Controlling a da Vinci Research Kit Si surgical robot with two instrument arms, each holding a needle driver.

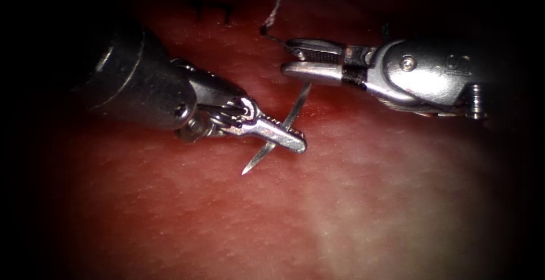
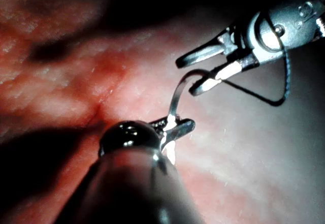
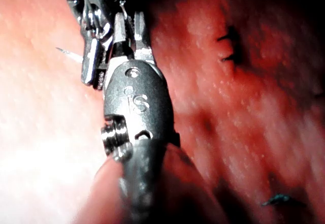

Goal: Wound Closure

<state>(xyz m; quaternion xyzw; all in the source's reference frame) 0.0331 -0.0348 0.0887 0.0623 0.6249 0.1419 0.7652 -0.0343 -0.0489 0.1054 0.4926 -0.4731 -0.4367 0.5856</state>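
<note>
The left hand (image 1: 286, 138) is closed on the needle (image 1: 278, 135) partway along, holding it up above the tissue (image 1: 369, 200) with its blunt end slanting toward the right hand (image 1: 289, 58), which waits open just beside it with the thread (image 1: 275, 13) trailing past.

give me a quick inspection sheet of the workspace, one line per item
surface: tissue with red fluid near the tools.
job's things: needle held above the tissue, not in it, sharp tip free; thread runs from the needle's tail end.
clutter: earlier stitches on the tissue; a cut end of thread.
grippers: left hand shut on the needle partway along; right hand open, jaws about the needle's tail end, thread hanging by them.
cables: nothing seen.
surroundings: dark, nothing seen.
</note>
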